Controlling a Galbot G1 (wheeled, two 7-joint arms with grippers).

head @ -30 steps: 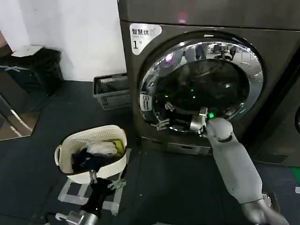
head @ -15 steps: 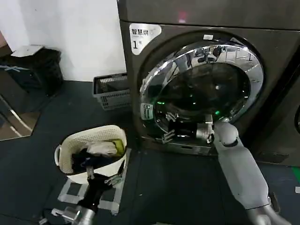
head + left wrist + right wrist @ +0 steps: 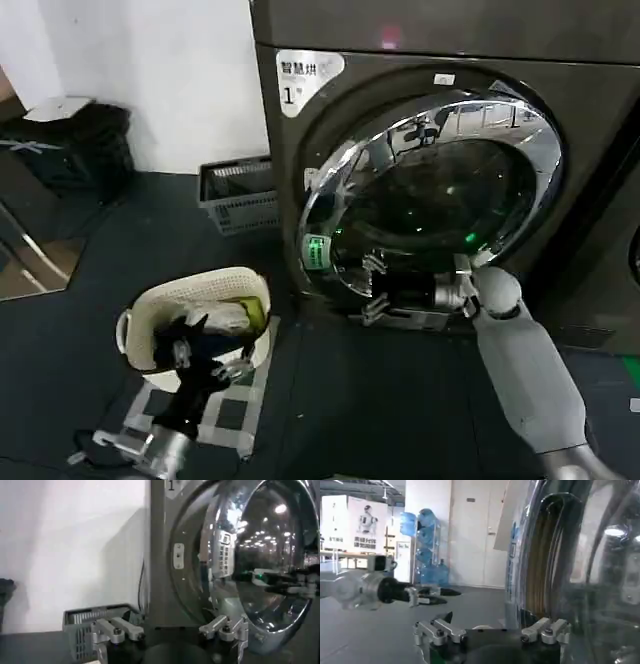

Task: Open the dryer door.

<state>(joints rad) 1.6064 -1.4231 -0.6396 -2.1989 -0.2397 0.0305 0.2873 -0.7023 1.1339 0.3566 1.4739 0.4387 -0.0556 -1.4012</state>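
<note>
The dryer (image 3: 400, 30) is a big dark machine with a white label (image 3: 305, 75). Its dryer door (image 3: 440, 190), chrome-rimmed with dark glass, stands partly swung out from the front, its left edge away from the opening. My right gripper (image 3: 368, 288) is at the door's lower left rim with its fingers spread open. In the right wrist view the door's edge (image 3: 515, 595) stands between those spread fingers (image 3: 490, 630). My left gripper (image 3: 205, 355) hangs open over the laundry basket, far from the door. The left wrist view looks along the door (image 3: 270, 555) past the open left gripper (image 3: 170, 630).
A white laundry basket (image 3: 200, 310) with clothes stands on the dark floor at the lower left. A grey slatted crate (image 3: 238, 195) sits against the wall beside the dryer. A black bin (image 3: 90, 145) stands at the far left.
The door has swung further out from the dryer front. My right gripper has moved right and down with its rim. The left gripper has shifted slightly up over the basket.
</note>
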